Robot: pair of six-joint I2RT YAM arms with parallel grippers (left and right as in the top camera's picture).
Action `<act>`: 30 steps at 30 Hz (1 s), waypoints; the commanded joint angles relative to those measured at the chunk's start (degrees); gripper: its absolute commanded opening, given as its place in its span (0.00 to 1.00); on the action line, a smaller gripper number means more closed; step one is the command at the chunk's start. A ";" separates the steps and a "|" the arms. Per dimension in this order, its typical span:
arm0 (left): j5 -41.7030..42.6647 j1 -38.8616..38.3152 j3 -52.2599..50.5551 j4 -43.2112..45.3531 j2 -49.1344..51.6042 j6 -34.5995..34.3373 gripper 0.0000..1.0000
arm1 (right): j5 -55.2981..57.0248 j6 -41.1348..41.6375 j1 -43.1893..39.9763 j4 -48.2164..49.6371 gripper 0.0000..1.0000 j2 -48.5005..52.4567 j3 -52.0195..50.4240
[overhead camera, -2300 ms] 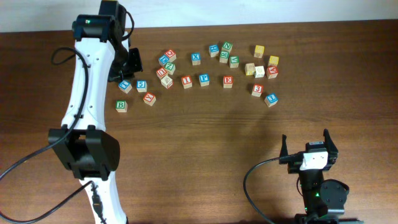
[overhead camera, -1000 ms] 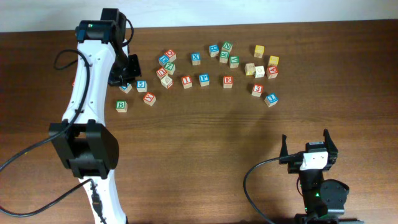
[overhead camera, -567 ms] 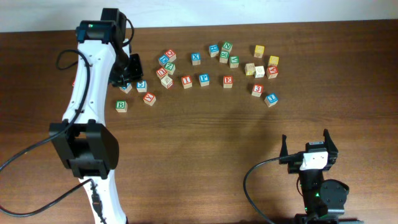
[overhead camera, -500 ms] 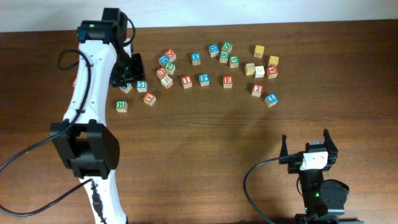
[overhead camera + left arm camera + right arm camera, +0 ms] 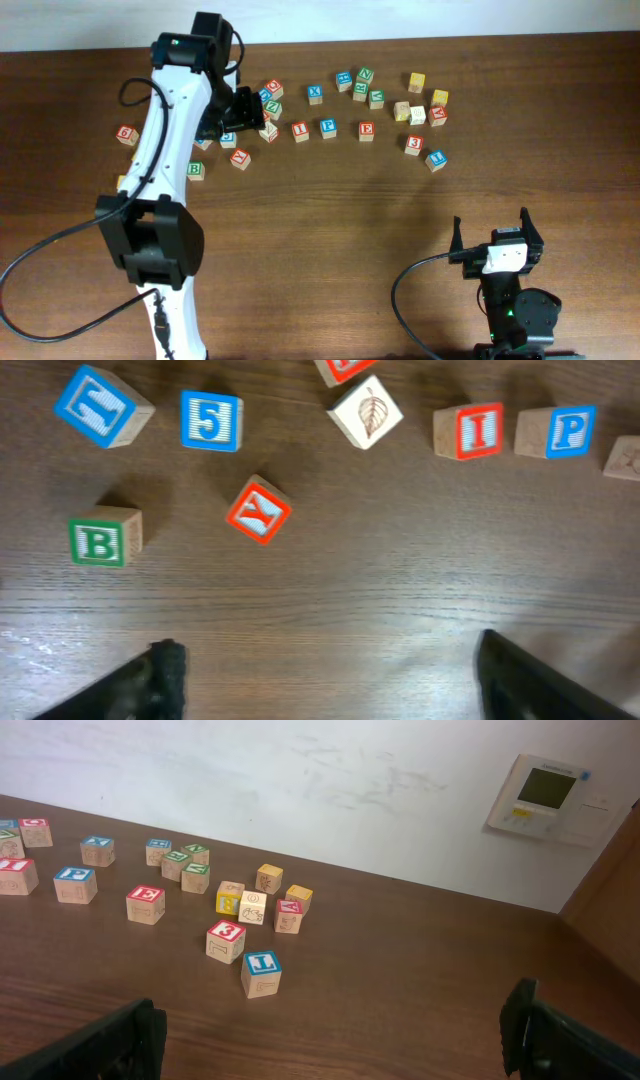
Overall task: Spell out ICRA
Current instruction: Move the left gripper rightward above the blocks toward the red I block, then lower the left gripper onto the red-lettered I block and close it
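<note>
Four lettered cubes matter to us, and we can read only two of them. Small wooden alphabet cubes lie in a loose band along the far side of the dark brown wooden table (image 5: 330, 250), near its back edge under the white wall (image 5: 300, 780). From that band to the near edge the wood is bare, giving broad room for both arms. The red-printed "I" wooden cube (image 5: 468, 432) sits upright in the band's front row, just beside a blue-printed "P" cube (image 5: 557, 432) but not touching it. The red-printed "A" cube (image 5: 437, 115) lies in the right-hand cluster, just beside a pale cube. A yellow-topped wooden cube (image 5: 416, 81) stands at the back of that cluster, and we cannot read its letter. Green-printed cubes (image 5: 376, 98) sit nearby, too small for us to tell which bears the "R". The white left arm (image 5: 160, 150) covers several cubes at the band's left end, and the left wrist view cuts off a cube at its top edge. The left pincer (image 5: 328, 665) hangs over bare wood below a red-printed "Y" cube (image 5: 259, 510), fingers spread wide with nothing between them. The right pincer (image 5: 335, 1030) stands spread wide at the near right, well apart from every cube, holding nothing
</note>
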 commanded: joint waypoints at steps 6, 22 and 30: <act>0.61 -1.66 -0.24 -0.09 0.52 0.20 0.91 | -0.50 0.22 0.00 -0.24 0.98 -0.33 -0.31; 0.59 -1.77 -0.24 -3.32 0.50 0.20 0.26 | -0.50 0.22 0.00 -0.24 0.98 -0.33 -0.31; 0.83 -3.56 -0.24 -1.99 0.52 0.17 0.00 | -0.50 0.22 0.00 -0.24 0.98 -0.33 -0.31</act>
